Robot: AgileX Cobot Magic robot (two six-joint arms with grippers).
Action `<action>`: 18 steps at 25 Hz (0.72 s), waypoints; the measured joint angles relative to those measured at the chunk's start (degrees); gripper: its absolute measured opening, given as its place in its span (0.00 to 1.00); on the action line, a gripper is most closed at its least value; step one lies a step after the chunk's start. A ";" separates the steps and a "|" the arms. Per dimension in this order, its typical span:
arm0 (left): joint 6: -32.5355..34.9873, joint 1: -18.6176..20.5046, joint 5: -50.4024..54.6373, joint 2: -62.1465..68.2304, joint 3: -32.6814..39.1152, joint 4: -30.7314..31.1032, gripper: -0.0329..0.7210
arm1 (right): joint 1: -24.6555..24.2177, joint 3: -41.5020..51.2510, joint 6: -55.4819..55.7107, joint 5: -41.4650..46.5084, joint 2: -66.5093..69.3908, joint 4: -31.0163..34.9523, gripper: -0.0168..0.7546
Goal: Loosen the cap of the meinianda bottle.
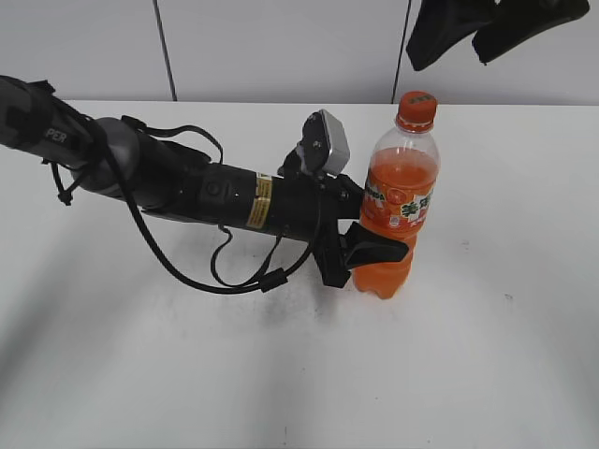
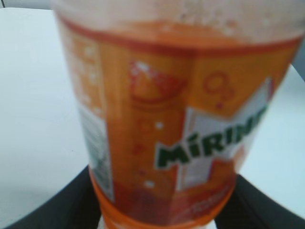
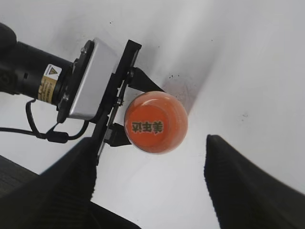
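White table (image 1: 524, 355) fills most of view. Top looks smooth, bit shiny. Few tiny dark specks (image 1: 508, 297) on right part. Faint grey smudges near middle. Soft shadow on table at lower left. Behind table, pale grey wall (image 1: 281, 47). Thin dark line (image 1: 166, 49) runs down wall, splits it into panels.

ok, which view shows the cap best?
Right wrist view: it looks straight down on the cap, sharp and centred between the open right gripper's fingers. The exterior view shows it small and side-on. The left wrist view shows only the bottle's blurred label.
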 joint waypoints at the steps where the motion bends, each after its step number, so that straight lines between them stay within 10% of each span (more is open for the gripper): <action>1: 0.00 0.00 0.00 0.00 0.00 0.00 0.58 | 0.00 0.00 0.95 -0.23 0.45 0.00 0.70; 10: -0.05 0.00 -0.07 0.00 0.00 0.06 0.58 | 0.00 0.00 2.47 -0.87 7.43 -0.19 0.67; 18: -0.06 0.00 -0.07 0.00 0.00 0.06 0.58 | 0.00 0.05 1.53 -0.71 7.81 0.18 0.38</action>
